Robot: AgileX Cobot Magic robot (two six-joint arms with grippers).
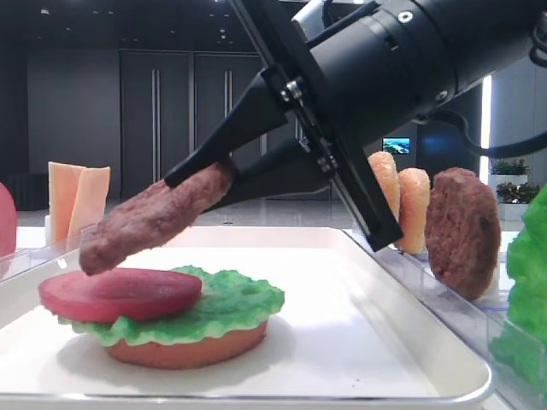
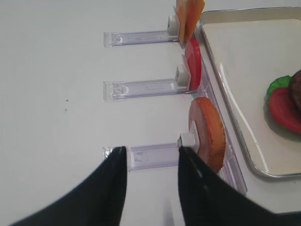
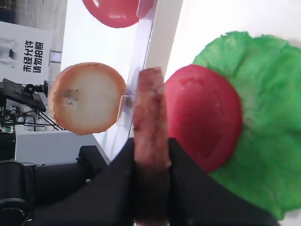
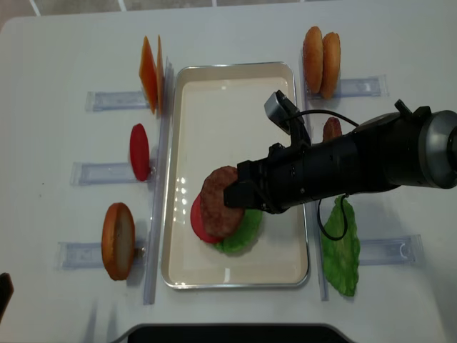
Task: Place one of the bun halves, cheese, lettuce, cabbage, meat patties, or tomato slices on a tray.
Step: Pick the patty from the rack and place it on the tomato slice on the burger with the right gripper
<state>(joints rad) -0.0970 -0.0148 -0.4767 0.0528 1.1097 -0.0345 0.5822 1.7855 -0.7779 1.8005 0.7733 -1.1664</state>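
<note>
So in the low side view the right arm comes down at a slant from the upper right, and the right gripper (image 1: 209, 184) has its two black fingers pinched on the edge of a meat patty (image 1: 154, 218), which hangs tilted, low end to the left, just above the stack without clearly touching it. That stack sits on the white tray (image 1: 367, 342): flat bun base (image 1: 188, 348) at the bottom, ruffled green lettuce (image 1: 231, 303) on it, then a smooth pinkish-red tomato slice (image 1: 120, 293) on top. The patty is dark brown and rough. A second patty (image 1: 462, 231) stands on edge in a rack on the right, by two bun halves (image 1: 402, 201); cheese slices (image 1: 77, 201) stand on the left. From the right wrist camera you see the held patty edge-on between the fingers, with the tomato slice and lettuce right beside it, and another bun half (image 3: 87, 98) off past the tray rim. The left wrist view shows the left gripper (image 2: 150, 165) with fingers spread apart, holding nothing, over a clear rack (image 2: 150, 155) near that bun. Top-down, the right arm reaches in from the right across the tray, patty over the stack in the tray's near half; a spare lettuce leaf (image 4: 341, 250) lies outside to the right.
</note>
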